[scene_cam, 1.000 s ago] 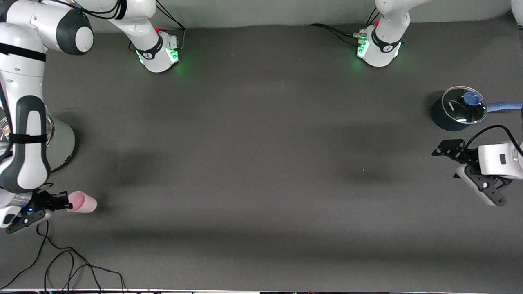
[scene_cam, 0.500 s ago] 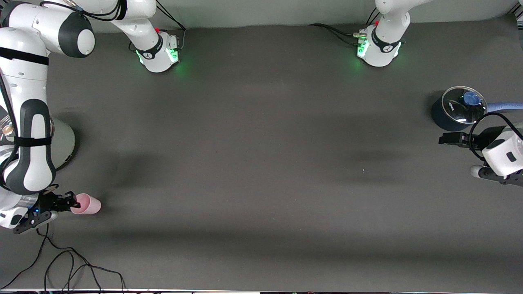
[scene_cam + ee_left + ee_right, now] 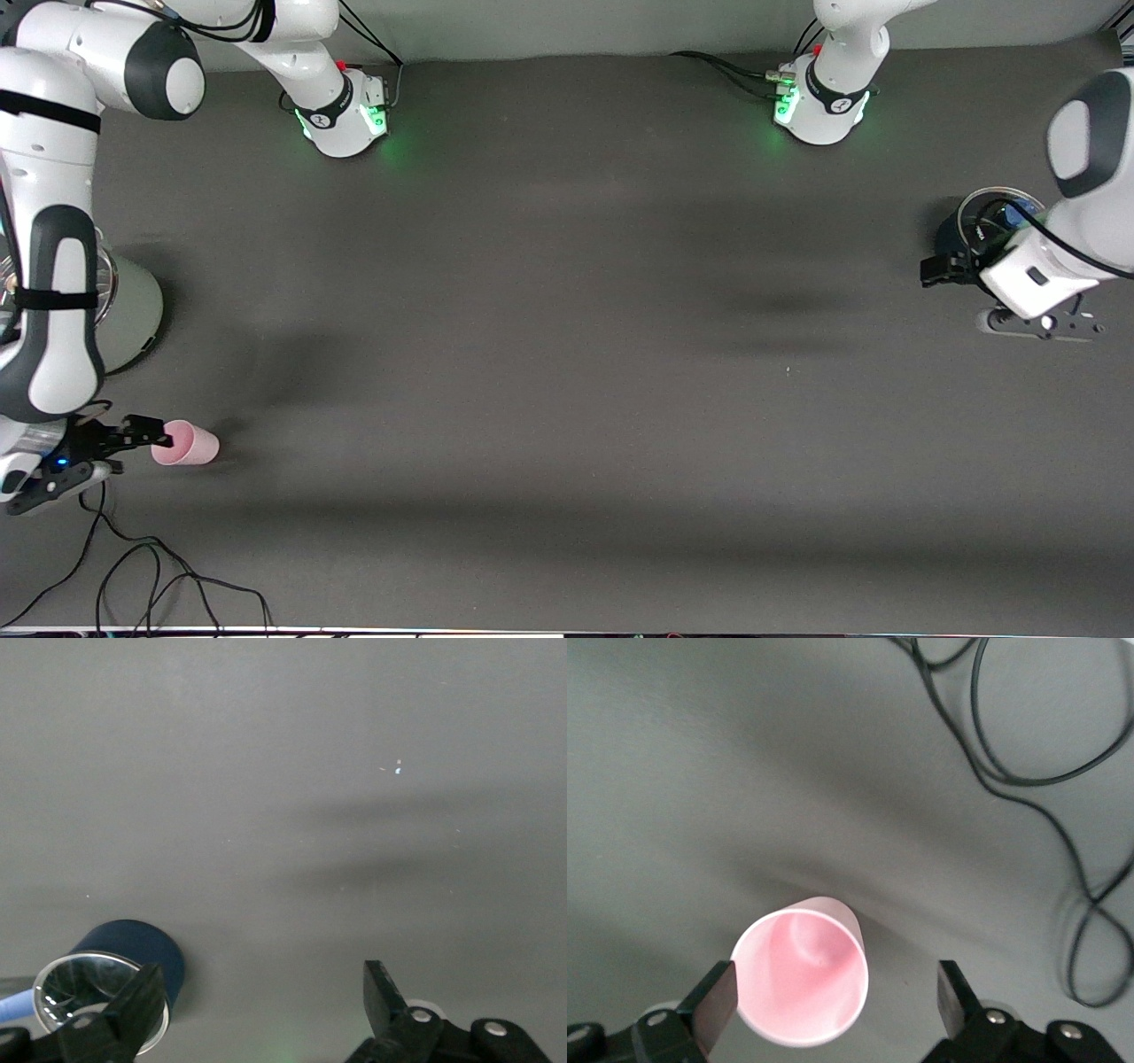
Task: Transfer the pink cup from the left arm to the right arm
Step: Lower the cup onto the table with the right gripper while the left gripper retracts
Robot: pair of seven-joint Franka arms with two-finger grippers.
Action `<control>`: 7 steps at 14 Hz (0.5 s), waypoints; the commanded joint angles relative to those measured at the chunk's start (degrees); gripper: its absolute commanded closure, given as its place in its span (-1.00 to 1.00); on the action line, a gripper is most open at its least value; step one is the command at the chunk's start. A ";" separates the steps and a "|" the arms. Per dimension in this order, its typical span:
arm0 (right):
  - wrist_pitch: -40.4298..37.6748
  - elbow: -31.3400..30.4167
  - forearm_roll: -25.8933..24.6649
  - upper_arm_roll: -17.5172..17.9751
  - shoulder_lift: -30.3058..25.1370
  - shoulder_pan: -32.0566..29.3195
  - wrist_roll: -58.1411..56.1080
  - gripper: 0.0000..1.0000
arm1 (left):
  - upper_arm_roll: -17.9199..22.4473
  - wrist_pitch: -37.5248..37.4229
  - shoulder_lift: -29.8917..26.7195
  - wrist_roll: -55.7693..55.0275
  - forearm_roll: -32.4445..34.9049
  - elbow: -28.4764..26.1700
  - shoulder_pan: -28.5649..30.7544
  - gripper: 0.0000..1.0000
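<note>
My right hand is spread wide at the pink cup, which stands on the tabletop near the right arm's end. My left hand is still moving, spread, over the dark blue pot.

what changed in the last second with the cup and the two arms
The right gripper opened and let go of the pink cup, which now stands on the table at the right arm's end, one finger close beside its rim. The left gripper, open throughout, swung from bare table to over the dark blue lidded pot. The pot stayed put.
</note>
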 commanded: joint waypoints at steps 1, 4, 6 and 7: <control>-5.80 -0.88 -4.92 -0.30 -7.81 0.54 -0.20 -1.00 | 0.13 3.66 -7.13 -3.10 -0.25 -7.69 -1.06 -1.00; -15.19 -0.96 -8.53 -0.30 -14.84 1.59 4.17 -1.00 | -0.57 -3.34 -8.02 -3.62 -0.34 -1.39 -2.82 -1.00; -20.90 -1.40 -10.03 -0.30 -19.15 5.09 9.96 -1.00 | -1.01 -7.23 -8.02 -5.03 -0.25 1.80 -3.09 -1.00; -24.06 -1.84 -10.82 -0.30 -21.09 6.68 14.43 -1.00 | -1.01 -8.20 -8.02 -5.12 -0.17 2.50 -3.09 -1.00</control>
